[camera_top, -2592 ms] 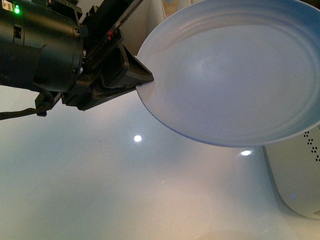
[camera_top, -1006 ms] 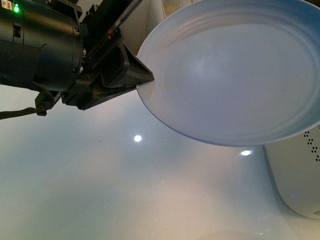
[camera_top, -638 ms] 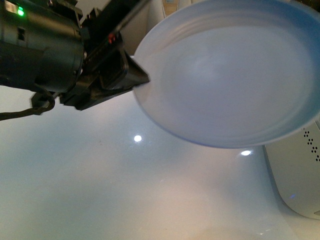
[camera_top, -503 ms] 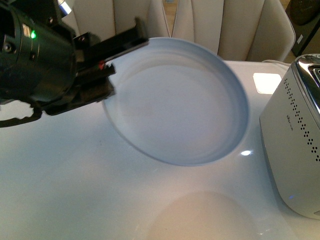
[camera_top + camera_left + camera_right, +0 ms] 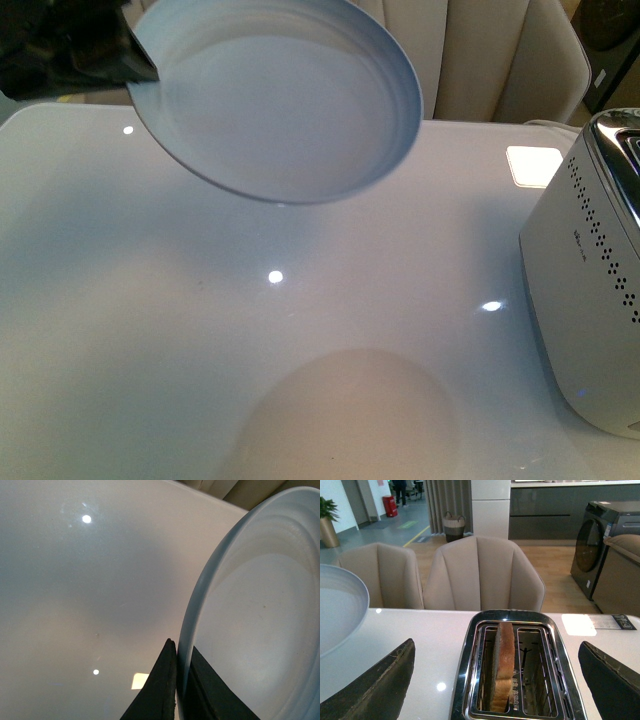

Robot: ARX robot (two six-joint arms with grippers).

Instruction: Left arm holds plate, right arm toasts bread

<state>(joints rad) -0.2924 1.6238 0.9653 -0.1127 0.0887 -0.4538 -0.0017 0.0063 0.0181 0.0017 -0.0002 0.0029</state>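
Left end effector (image 5: pixel 181 646) was clamped on the plate (image 5: pixel 280 100) rim, holding it tilted above the table (image 5: pixel 150 350). Bread (image 5: pixel 503 670) stood in one toaster (image 5: pixel 470 645) slot. Right end effector (image 5: pixel 495 680) was spread wide and empty.

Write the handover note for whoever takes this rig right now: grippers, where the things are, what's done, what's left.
Left gripper: shut on the rim of the plate, which is held tilted above the table.
Right gripper: open, empty, above the toaster.
Bread: standing in one toaster slot; the other slot is empty.
Done: plate lifted, bread loaded.
Left: whether toasting has started cannot be told. The likely next move is to set the plate down on the table.
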